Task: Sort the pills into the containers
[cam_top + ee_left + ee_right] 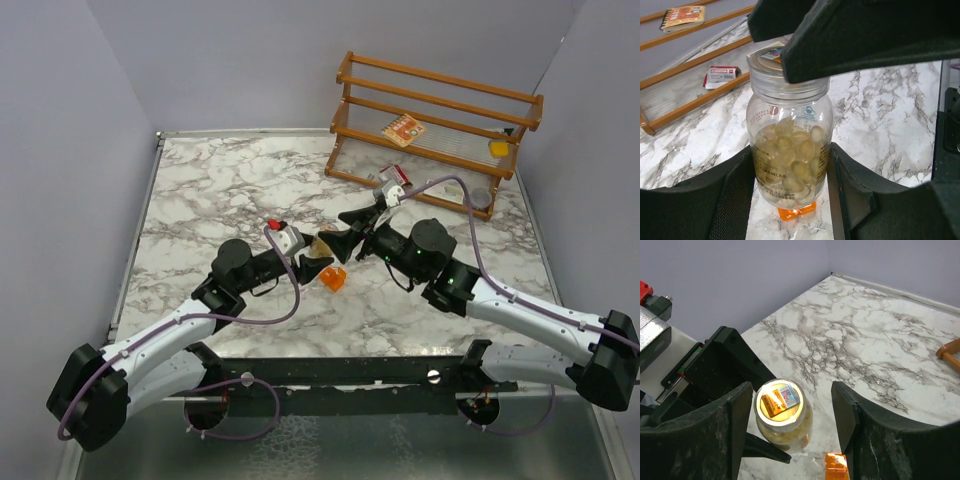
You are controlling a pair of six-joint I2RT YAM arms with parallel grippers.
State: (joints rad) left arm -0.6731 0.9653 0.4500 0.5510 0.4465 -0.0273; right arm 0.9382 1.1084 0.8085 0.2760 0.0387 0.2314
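Left gripper [790, 200] clamps the clear jar of yellow capsules [790, 150]; my right gripper [792, 430] gapes mid-frame at its lid [780, 399]. Closing off-centre could wrench it loose.

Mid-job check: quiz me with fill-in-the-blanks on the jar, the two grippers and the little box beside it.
1. The left gripper clamps the jar, whose lid is ____ (on/off).
2. The right gripper straddles that lid with its jaws ____ (open/shut).
3. The small box on the table beside the jar is ____ in colour.

Missing words: on; open; orange.
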